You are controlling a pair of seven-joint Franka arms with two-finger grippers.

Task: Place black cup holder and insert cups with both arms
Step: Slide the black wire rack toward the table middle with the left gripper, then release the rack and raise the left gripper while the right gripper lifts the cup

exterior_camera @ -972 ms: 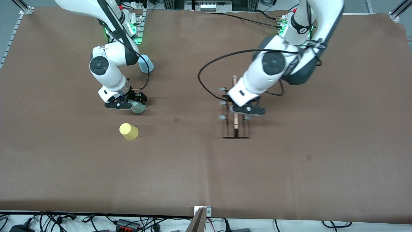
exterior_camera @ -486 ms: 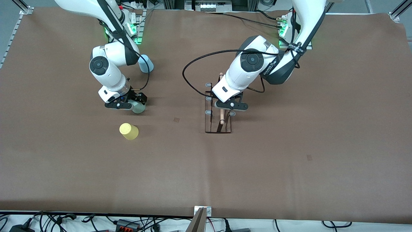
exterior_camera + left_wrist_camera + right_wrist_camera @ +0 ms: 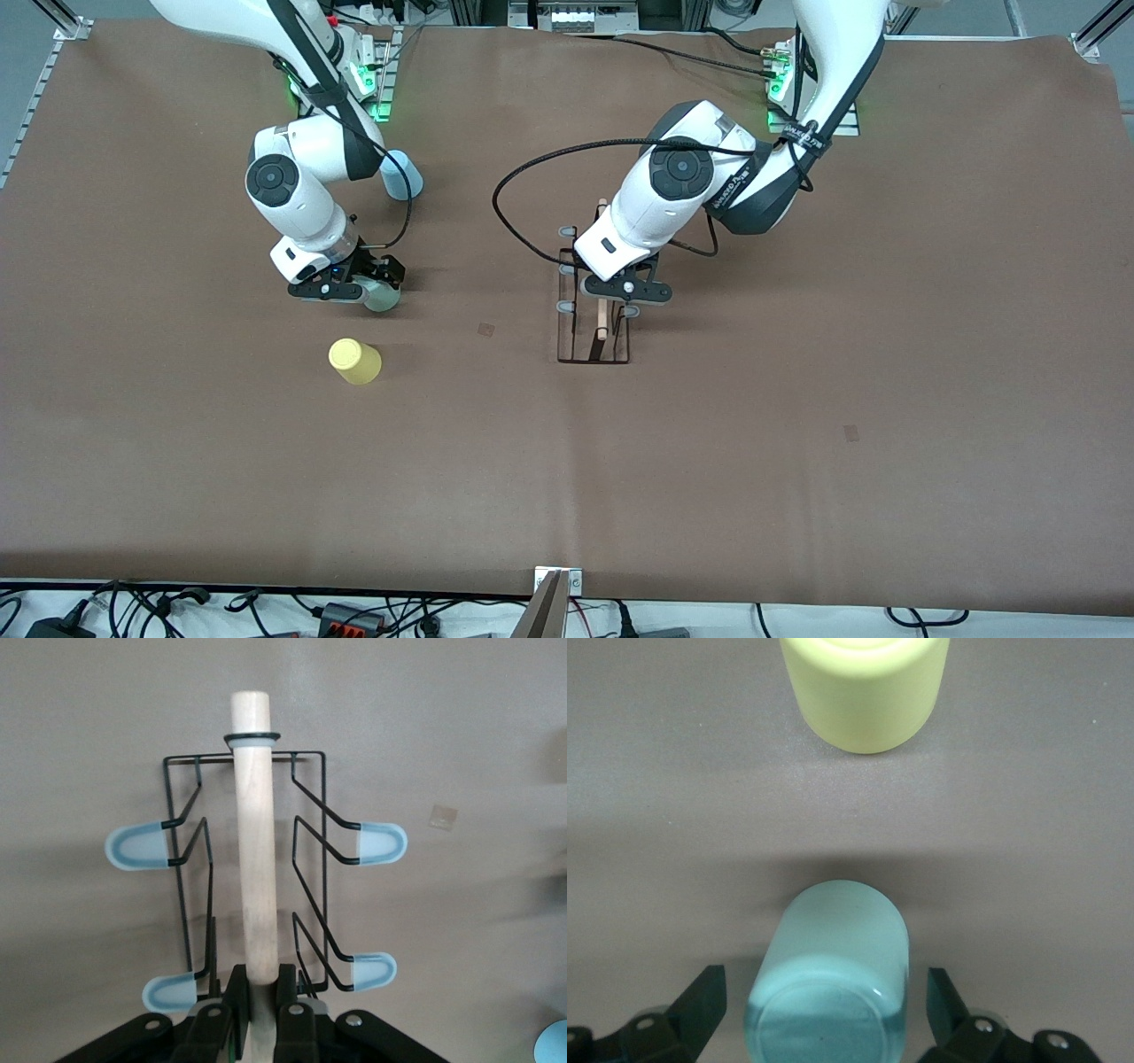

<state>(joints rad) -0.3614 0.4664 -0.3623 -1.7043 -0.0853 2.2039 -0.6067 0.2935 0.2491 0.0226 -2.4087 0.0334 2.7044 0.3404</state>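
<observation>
The table (image 3: pixel 797 461) is covered in brown paper and fills the front view. At centre frame, a little above the middle, stands the black cup holder (image 3: pixel 592 341). It is thin stiff wire with a light wooden rod along the top, so it looks light but likely to tip or swing if gripped off-centre. The rod is the sensible hold, and the left gripper (image 3: pixel 624 291) is closed around it near the middle, as the left wrist view shows. The padded pegs stick out to both sides, so a cup probably has to slide on at their angle.

In the upper left of the frame, the right gripper (image 3: pixel 340 290) sits low with its fingers spread wide either side of the mint cup (image 3: pixel 382 299), not yet squeezing. The yellow cup (image 3: pixel 355 361) stands just below it, and the blue cup (image 3: pixel 401 174) higher up by the right arm. All three look like thin, smooth plastic: light, slippery, easily squashed, best pinched gently across the body.
</observation>
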